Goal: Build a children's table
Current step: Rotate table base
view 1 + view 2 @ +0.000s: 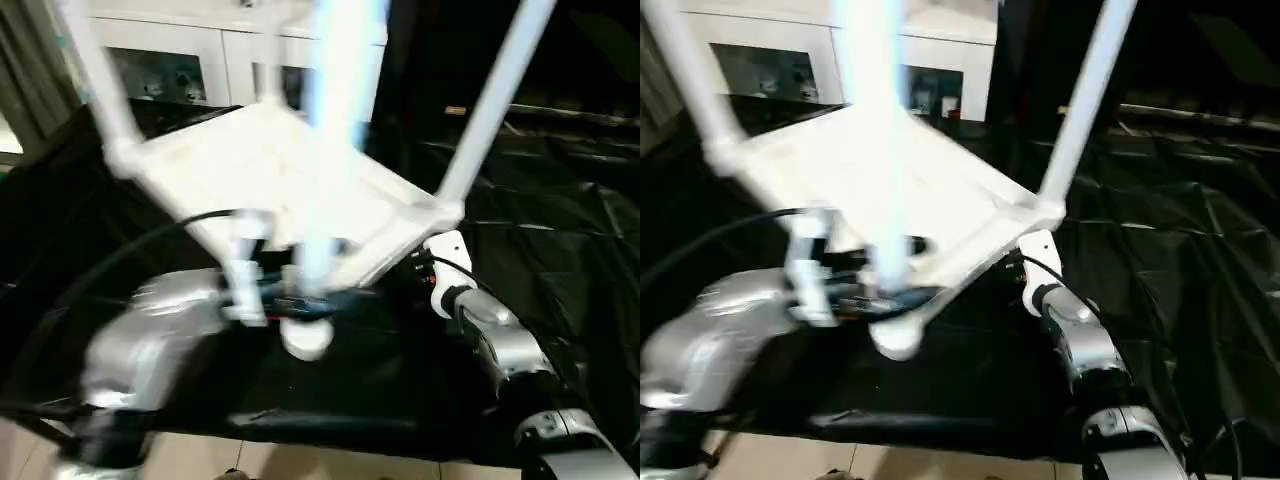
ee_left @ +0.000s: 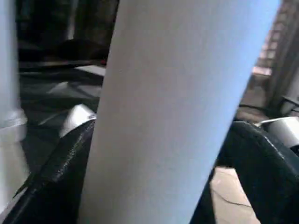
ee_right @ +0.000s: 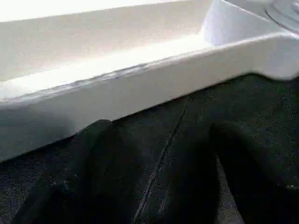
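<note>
The white tabletop [image 1: 270, 160] lies underside up on black cloth, one corner toward me. White legs stand in its left corner [image 1: 95, 80] and right corner [image 1: 495, 100]. A third leg [image 1: 335, 120] rises at the near corner socket [image 1: 305, 335]. My left gripper [image 1: 290, 300] is shut on this leg low down; the left wrist view has the thick leg [image 2: 177, 112] between both black fingers [image 2: 60, 158]. My right gripper [image 3: 159, 177] stands open on the cloth just short of the tabletop's rim [image 3: 140, 88], near the right corner, with nothing between its fingers.
A white glass-door cabinet [image 1: 180, 60] stands behind the work. Wrinkled black cloth [image 1: 560, 220] covers the surface to the right and back. A black cable [image 1: 120, 260] arcs over my left forearm. Pale floor [image 1: 300, 465] shows along the near edge.
</note>
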`<state>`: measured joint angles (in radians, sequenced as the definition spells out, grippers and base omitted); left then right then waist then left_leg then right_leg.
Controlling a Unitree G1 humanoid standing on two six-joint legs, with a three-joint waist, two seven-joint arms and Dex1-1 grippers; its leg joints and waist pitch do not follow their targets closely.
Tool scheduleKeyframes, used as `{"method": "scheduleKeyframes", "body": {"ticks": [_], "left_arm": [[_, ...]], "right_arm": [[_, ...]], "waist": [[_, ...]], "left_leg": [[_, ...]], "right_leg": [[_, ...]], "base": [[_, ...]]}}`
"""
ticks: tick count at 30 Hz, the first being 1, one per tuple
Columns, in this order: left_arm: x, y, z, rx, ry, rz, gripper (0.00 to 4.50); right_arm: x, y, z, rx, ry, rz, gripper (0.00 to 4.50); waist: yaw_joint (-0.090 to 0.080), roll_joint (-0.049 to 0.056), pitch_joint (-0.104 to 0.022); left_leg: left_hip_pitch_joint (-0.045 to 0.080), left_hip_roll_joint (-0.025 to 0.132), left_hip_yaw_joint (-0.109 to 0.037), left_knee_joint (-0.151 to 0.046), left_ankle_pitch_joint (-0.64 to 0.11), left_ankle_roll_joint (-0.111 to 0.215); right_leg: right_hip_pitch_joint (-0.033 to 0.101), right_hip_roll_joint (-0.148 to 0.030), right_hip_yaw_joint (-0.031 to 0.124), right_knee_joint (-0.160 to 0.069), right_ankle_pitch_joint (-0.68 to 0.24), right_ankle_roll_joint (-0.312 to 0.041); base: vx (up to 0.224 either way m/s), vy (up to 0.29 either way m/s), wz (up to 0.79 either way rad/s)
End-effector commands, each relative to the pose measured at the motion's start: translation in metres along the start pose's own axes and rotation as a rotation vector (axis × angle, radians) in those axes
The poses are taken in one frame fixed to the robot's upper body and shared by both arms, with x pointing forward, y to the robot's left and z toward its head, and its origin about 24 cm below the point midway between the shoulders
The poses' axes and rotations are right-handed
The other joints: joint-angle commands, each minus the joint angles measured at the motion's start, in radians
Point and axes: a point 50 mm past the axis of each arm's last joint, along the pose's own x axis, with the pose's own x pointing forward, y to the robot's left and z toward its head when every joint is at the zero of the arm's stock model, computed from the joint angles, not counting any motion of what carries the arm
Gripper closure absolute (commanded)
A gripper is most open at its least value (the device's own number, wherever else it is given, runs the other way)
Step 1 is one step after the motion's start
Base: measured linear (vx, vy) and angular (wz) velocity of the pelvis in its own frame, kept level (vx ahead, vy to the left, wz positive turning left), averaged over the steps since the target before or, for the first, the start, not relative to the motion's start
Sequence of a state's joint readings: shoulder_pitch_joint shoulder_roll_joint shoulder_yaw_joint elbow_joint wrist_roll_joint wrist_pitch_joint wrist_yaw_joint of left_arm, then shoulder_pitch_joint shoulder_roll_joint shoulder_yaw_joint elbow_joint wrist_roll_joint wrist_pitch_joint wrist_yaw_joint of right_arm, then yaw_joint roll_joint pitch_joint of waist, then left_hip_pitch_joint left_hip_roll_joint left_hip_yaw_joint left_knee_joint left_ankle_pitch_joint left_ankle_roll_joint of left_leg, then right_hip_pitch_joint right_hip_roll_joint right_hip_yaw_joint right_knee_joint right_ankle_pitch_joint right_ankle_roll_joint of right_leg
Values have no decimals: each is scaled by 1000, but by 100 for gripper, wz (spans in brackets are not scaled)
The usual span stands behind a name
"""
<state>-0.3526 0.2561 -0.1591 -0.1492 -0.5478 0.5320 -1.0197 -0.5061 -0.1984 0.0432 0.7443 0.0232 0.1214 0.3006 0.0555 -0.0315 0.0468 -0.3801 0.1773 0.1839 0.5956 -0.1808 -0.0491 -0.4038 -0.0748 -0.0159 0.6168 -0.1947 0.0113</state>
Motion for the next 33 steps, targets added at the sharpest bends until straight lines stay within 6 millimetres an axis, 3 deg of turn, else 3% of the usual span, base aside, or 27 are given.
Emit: {"method": "scheduleKeyframes", "body": {"ticks": [1, 2, 3, 5, 6, 9, 11, 13, 16, 17, 19, 21, 24, 27, 33], "left_arm": [[23, -6, 5, 50, -4, -77, 5], [28, -5, 5, 56, -3, -81, 5], [33, -3, 4, 62, -3, -77, 5], [43, 3, 1, 102, 29, -48, 5], [44, 5, -1, 111, 41, -42, 5], [44, 11, -5, 145, 79, -4, 5], [40, 18, -10, 161, 125, 43, 5], [34, 24, -15, 182, 177, 93, 5], [27, 32, -19, 215, 226, 142, 5], [21, 39, -22, 247, 256, 207, 5], [17, 44, -22, 261, 254, 254, 5], [17, 41, -21, 237, 221, 233, 5], [7, 20, -22, 133, 220, 35, 5], [-5, 12, -28, 106, 311, -64, 5], [-23, 37, -38, 204, 490, -23, 5]], "right_arm": [[6, 12, 4, -24, -3, 51, 82], [6, 14, 5, -26, -4, 57, 82], [7, 15, 6, -31, -6, 61, 82], [8, 17, 7, -36, -12, 60, 82], [8, 17, 8, -35, -14, 57, 82], [8, 15, 8, -34, -18, 43, 82], [6, 10, 6, -39, -18, 15, 82], [3, 4, 3, -31, -20, -12, 82], [1, -1, 1, -25, -17, -24, 82], [-2, -5, -2, -27, -12, -29, 82], [-5, -10, -4, -28, -12, -33, 82], [-7, -13, -4, -28, -14, -35, 82], [-16, -24, -2, -28, -35, -9, 82], [-23, -33, -3, -50, -38, 22, 82], [-36, -38, 5, -146, -60, 170, 82]], "waist": [[6, -4, -61], [5, -3, -61], [5, 5, -61], [0, 2, -62], [0, 12, -63], [-10, 12, -66], [-11, 20, -66], [-11, 15, -64], [-7, 18, -66], [-6, 10, -67], [-1, 16, -65], [4, 14, -65], [14, 16, -64], [10, 17, -62], [8, 19, -60]], "left_leg": [[17, 36, -6, -68, -165, 6], [15, 36, -7, -68, -160, 7], [16, 36, -8, -67, -158, 5], [16, 36, -9, -67, -172, 5], [16, 35, -10, -67, -172, 2], [13, 34, -11, -64, -167, 7], [15, 34, -11, -63, -166, 15], [16, 35, -10, -65, -183, 16], [19, 38, -11, -65, -182, 11], [18, 37, -10, -64, -174, 15], [19, 39, -11, -65, -172, 18], [19, 38, -9, -65, -181, 16], [20, 40, -8, -66, -190, 10], [20, 37, -7, -67, -196, 16], [20, 37, -11, -71, -229, 11]], "right_leg": [[49, -45, 26, -60, -75, -219], [51, -46, 26, -59, -71, -218], [50, -46, 26, -58, -67, -217], [52, -45, 26, -64, -71, -215], [52, -47, 26, -61, -68, -217], [56, -45, 24, -59, -29, -229], [55, -44, 24, -59, -22, -242], [54, -43, 23, -63, -46, -241], [52, -45, 23, -61, -52, -242], [53, -44, 23, -61, -41, -242], [52, -47, 23, -60, -34, -243], [51, -47, 24, -61, -47, -244], [50, -49, 24, -59, -69, -244], [46, -44, 24, -60, -70, -247], [46, -44, 25, -70, -129, -220]], "base": [[0, 0, 0], [0, 0, 0], [0, 0, 0], [0, 0, 0], [0, 0, 0], [0, 0, 0], [0, 0, 0], [0, 0, 0], [0, 0, 0], [0, 0, 0], [0, 0, 0], [0, 0, 0], [0, 0, 0], [0, 0, 0], [0, 0, 0]]}}
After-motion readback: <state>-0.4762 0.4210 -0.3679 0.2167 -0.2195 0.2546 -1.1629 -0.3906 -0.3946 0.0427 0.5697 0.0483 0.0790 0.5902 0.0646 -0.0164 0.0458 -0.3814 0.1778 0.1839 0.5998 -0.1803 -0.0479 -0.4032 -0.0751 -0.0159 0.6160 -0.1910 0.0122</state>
